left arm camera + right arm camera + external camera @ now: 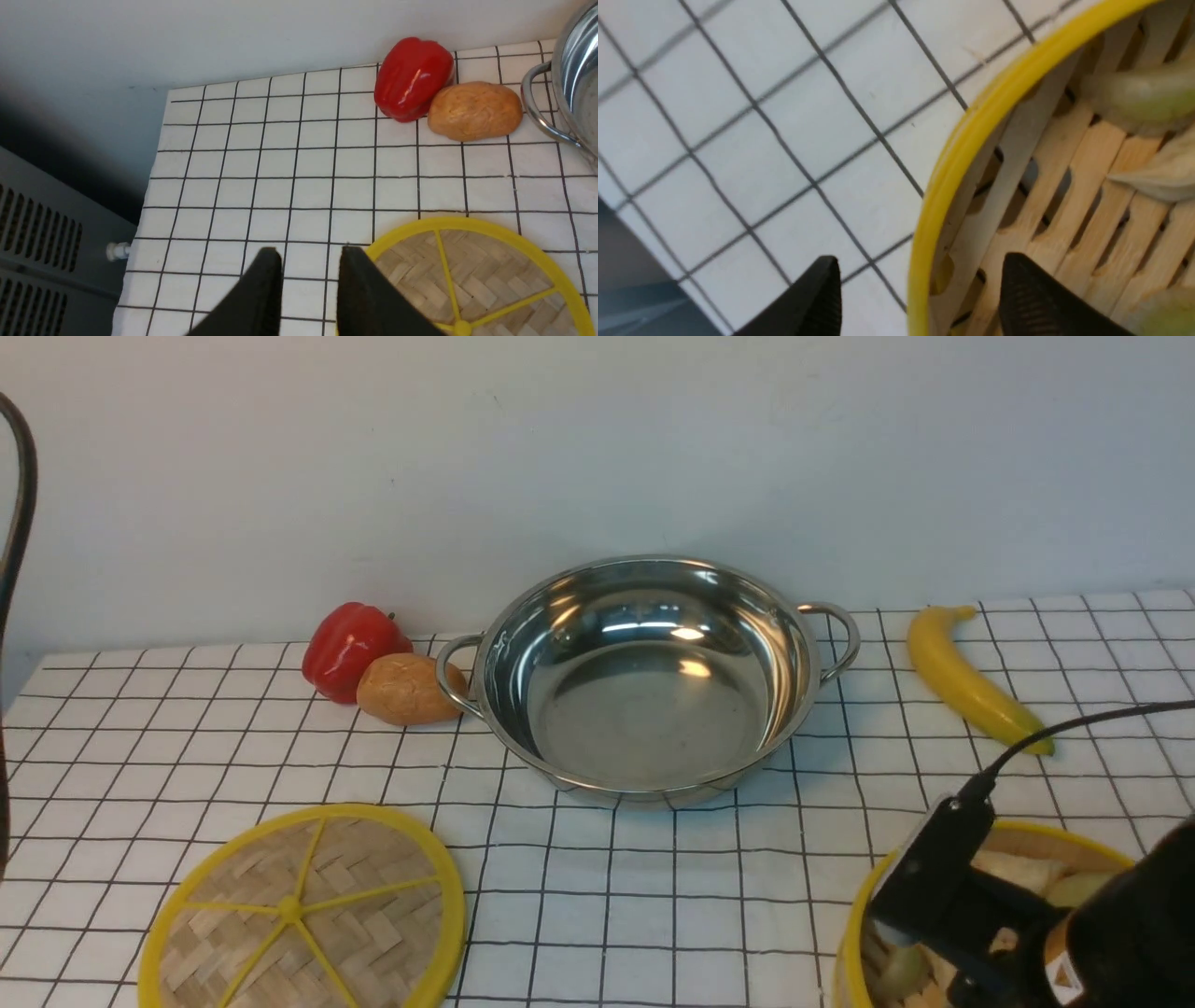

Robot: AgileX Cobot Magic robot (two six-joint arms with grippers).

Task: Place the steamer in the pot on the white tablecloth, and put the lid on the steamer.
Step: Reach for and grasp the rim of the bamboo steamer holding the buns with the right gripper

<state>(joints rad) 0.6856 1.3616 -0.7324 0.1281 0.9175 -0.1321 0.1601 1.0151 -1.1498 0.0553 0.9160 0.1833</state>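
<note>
At 4 o'clock from the pot (644,709), right gripper (915,275) jaws straddle the steamer (971,133) rim, spread — left gripper (310,261) jaws slightly apart.

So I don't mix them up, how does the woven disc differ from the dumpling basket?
The lid is flat, woven, spoked; the steamer is deep, slatted. The lid is bare; the steamer holds dumplings. The right gripper straddles the steamer's rim, not the lid's. Both are round and yellow-rimmed.

Plain pale wall (597,448), grey vented panel (37,233) off to one side, soft even light
</note>
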